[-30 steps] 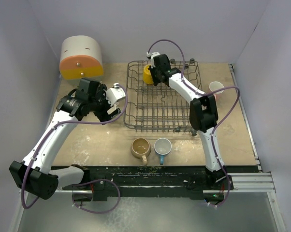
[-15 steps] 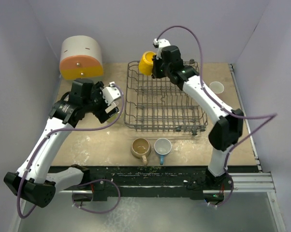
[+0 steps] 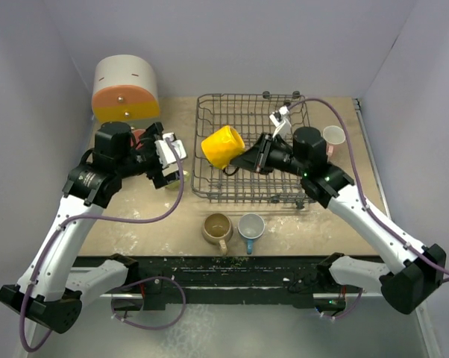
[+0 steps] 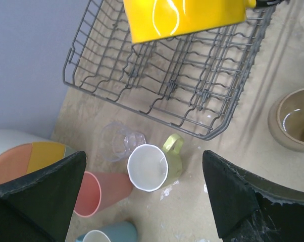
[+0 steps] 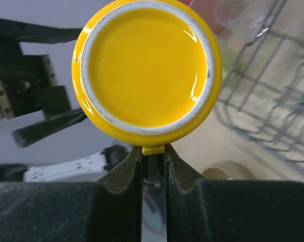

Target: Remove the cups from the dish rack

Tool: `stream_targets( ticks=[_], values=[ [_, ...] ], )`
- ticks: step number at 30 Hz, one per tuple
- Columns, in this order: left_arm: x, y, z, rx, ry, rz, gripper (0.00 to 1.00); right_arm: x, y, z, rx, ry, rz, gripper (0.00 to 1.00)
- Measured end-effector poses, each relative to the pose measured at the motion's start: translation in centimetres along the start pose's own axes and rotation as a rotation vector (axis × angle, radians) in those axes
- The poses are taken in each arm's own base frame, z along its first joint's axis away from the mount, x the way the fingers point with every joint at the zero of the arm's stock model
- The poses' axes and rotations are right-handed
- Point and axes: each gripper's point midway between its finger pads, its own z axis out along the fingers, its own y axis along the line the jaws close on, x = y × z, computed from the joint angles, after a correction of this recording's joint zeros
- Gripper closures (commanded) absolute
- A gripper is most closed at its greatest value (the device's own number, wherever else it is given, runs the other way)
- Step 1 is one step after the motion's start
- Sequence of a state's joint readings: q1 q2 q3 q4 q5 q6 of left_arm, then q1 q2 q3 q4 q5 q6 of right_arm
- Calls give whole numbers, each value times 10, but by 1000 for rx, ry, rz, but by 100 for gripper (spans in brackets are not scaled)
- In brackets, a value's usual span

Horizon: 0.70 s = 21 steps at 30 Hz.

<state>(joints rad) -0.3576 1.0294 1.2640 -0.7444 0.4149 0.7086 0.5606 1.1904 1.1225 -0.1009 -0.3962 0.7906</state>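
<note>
The yellow mug (image 3: 223, 146), earlier upside down in the far left corner of the dish rack (image 3: 247, 95), has been lifted clear and now hangs tipped on its side over the rack's left half. The right gripper (image 3: 245, 160) pinching its handle has swung back toward the near side, its arm now stretched low to the right. The left gripper (image 3: 167, 165) has risen a little.
</note>
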Motion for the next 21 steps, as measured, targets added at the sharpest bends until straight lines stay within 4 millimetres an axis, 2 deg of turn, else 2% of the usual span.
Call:
stream_targets(
  ticks=[4, 9, 14, 18, 21],
  values=[
    [-17, -8, -8, 37, -82, 63, 4, 25, 24, -6, -158, 22, 167, 100],
    [-45, -14, -30, 36, -194, 124, 10, 50, 38, 0, -257, 72, 347, 100],
    [-71, -13, -42, 38, -283, 159, 14, 51, 71, 3, -373, 88, 424, 100],
    [-76, -17, -44, 55, -305, 165, 18, 50, 104, -2, -487, 87, 454, 100],
    [-78, -17, -47, 51, -316, 171, 26, 53, 121, -8, -554, 85, 475, 100]
  ],
)
